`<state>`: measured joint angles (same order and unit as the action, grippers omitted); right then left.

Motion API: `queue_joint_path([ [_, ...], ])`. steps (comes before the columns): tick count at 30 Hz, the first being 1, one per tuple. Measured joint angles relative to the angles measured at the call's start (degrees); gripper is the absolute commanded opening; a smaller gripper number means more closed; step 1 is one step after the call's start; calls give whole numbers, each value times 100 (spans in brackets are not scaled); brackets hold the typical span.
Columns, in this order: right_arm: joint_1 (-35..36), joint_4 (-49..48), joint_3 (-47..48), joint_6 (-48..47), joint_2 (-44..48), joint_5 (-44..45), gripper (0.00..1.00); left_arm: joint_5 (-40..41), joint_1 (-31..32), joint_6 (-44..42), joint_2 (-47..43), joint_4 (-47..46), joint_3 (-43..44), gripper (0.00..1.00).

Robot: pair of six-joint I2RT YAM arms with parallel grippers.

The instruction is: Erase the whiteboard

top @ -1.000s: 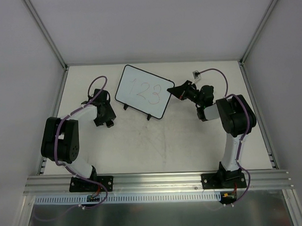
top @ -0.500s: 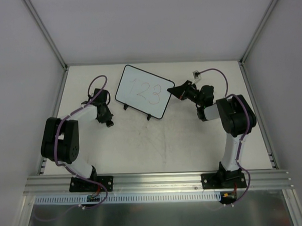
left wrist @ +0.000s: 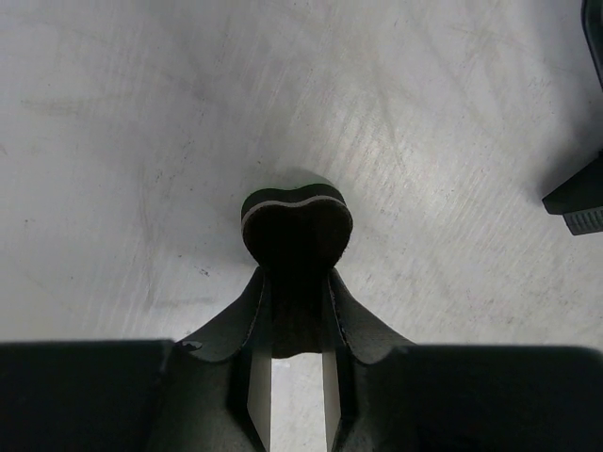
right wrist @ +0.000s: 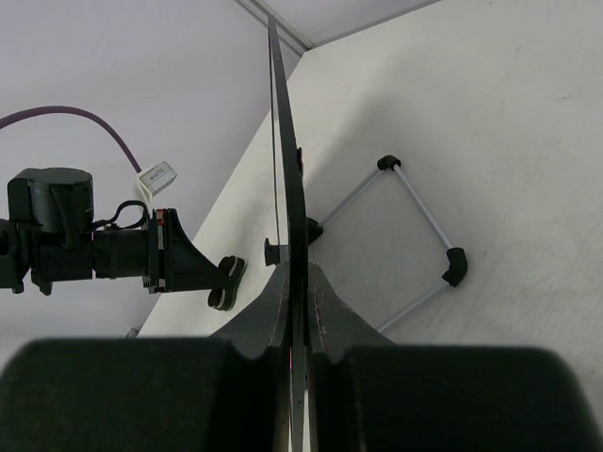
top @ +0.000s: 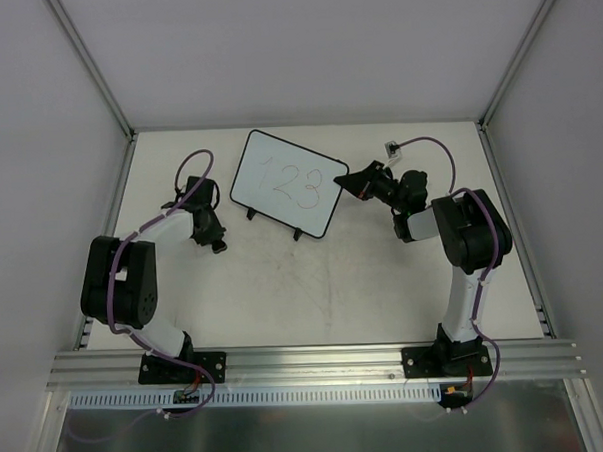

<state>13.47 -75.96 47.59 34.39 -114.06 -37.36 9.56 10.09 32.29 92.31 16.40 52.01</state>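
The whiteboard (top: 285,182), black-framed with "123" in red on it, stands tilted at the back middle of the table. My right gripper (top: 348,182) is shut on its right edge. In the right wrist view the whiteboard (right wrist: 283,141) shows edge-on, running straight between the jaws of the right gripper (right wrist: 300,278). My left gripper (top: 219,247) hangs low over the table, left of the board and apart from it. It is shut on a small black eraser (left wrist: 297,221) with a white stripe, which sticks out past the tips of the left gripper (left wrist: 297,278).
The board's wire stand (right wrist: 415,235) with black corner feet rests on the table behind it. A small white connector (top: 391,149) lies by the right arm's purple cable. White walls enclose the table on three sides, and an aluminium rail (top: 317,360) runs along the near edge.
The left gripper has closed on the eraser and shifted slightly. The right gripper and the whiteboard have not moved.
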Motion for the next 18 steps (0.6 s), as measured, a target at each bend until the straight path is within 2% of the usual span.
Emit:
queue_joint_path([
  [6,-2,0,0,2,0,-4,0,-149,2,-120,-162,37,175,0],
  [12,-9,0,2,7,0,-20,0,-348,37,-468,-223,-4,863,0],
  [18,-11,2,11,4,-2,-39,0,-1027,42,-780,-50,-26,1622,0],
])
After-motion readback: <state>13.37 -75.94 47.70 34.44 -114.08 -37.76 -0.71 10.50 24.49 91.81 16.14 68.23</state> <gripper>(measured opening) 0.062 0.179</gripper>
